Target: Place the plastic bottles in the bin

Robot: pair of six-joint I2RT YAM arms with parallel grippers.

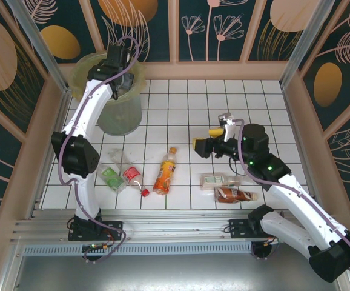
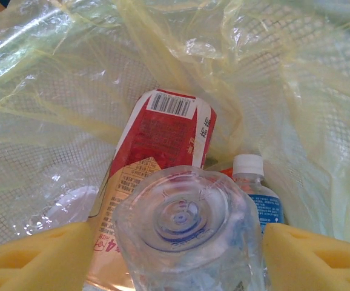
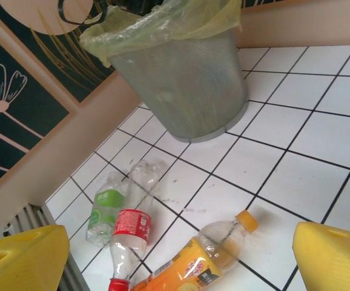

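Inside the bin (image 1: 119, 112), which stands upright at the far-L corner of the tiled table (image 1: 223, 97), the left gripper (image 2: 178, 242) hangs above the trash w/ a clear bottle (image 2: 184, 206) btwn its yellow pads (image 2: 36, 257), bottle base toward the wrist cam. Jaws stand apart: one pad is clear of the bottle, a strip of label showing thru the gap; the other sits right at its side. No squeeze visible, so it reads as released. Under it, against the yellow-green bag (image 2: 72, 91), lie a flat red-and-gold package w/ barcode, a white-cap bottle (image 2: 254, 182) w/ blue label, and at the low edge one more see-thru shape, too blurred to name.

Right gripper (image 3: 181, 236) hovers over mid-table, pads spread wide, nothing btwn them, facing the bin. Below it on the tiles: orange bottle (image 3: 187, 267) w/ yellow cap, lying flat. Just beside that, toward the L arm, red-label bottle (image 3: 129, 225) w/ red cap, touching green-label bottle (image 3: 104, 209). All three sit well apart from the bin, btwn it and the near edge.

By the R forearm two more lie side by side, whether touching I can't tell: pale-label bottle (image 1: 214, 179) farther, brown-label bottle (image 1: 235, 194) nearer the arm bases.
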